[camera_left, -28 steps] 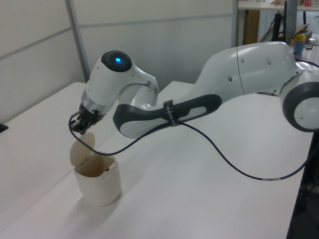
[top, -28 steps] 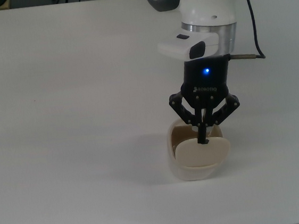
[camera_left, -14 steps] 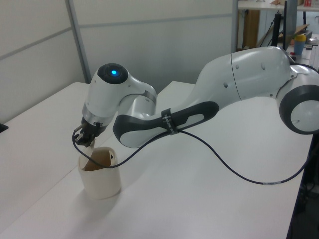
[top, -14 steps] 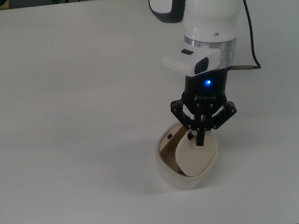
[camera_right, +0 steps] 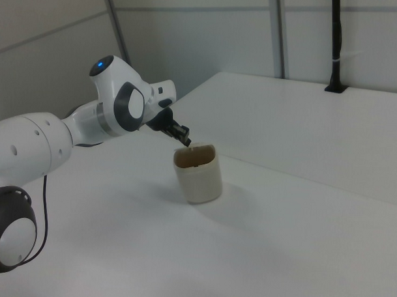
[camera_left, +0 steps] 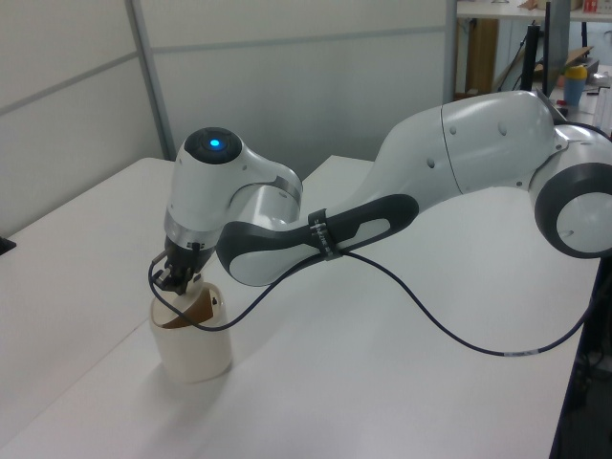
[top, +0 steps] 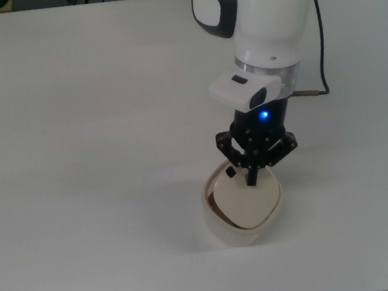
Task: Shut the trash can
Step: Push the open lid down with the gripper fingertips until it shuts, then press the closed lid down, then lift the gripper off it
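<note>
The gripper (top: 252, 179), fingers pinched together and gripping nothing, presses down on the lid (top: 248, 201) near the rim at twelve o'clock in the top view. Closing step underway: the lid sits low but tilted, a dark gap at nine o'clock. Next call, I'd say: push until flush. The trash can (top: 241, 210) stands directly beneath, on the white table (top: 83, 143).
</note>
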You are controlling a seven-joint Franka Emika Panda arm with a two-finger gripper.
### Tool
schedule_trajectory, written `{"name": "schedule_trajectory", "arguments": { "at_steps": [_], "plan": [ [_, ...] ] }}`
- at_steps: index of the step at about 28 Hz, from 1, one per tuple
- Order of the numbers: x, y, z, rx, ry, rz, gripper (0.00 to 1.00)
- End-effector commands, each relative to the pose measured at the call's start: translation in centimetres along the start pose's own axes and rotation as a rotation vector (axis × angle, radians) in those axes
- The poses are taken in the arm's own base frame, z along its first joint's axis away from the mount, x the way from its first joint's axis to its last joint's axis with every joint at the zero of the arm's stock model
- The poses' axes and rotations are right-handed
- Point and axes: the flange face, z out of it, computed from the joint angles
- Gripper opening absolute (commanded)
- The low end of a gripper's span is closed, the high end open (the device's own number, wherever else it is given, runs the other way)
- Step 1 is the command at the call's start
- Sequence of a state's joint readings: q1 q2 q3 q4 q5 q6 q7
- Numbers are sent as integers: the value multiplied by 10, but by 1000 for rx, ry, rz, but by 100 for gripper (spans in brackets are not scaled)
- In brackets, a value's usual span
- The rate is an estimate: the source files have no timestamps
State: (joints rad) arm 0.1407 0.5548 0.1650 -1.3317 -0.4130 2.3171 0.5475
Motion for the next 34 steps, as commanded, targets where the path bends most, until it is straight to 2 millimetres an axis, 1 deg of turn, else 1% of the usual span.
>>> {"name": "schedule_trajectory", "arguments": {
  "at_steps": [1,4,9,11,17,21,24,27,29,30,32,33,34],
  "plan": [
    [-9,20,11,-9,-63,-20,0],
    [-14,34,22,-16,-88,-23,0],
    [-18,47,34,-25,-114,-22,0],
    [-23,52,42,-31,-130,-21,0],
    [-43,52,65,-40,-182,-55,0],
    [-45,51,67,-40,-185,-58,0],
    [-39,51,61,-37,-171,-41,0],
    [-18,57,33,-18,-120,38,1],
    [-7,61,17,-2,-94,81,6],
    [0,66,4,10,-79,106,11],
    [8,73,-14,30,-62,139,27],
    [11,78,-22,40,-57,157,33],
    [13,82,-29,47,-54,170,36]
  ]
}}
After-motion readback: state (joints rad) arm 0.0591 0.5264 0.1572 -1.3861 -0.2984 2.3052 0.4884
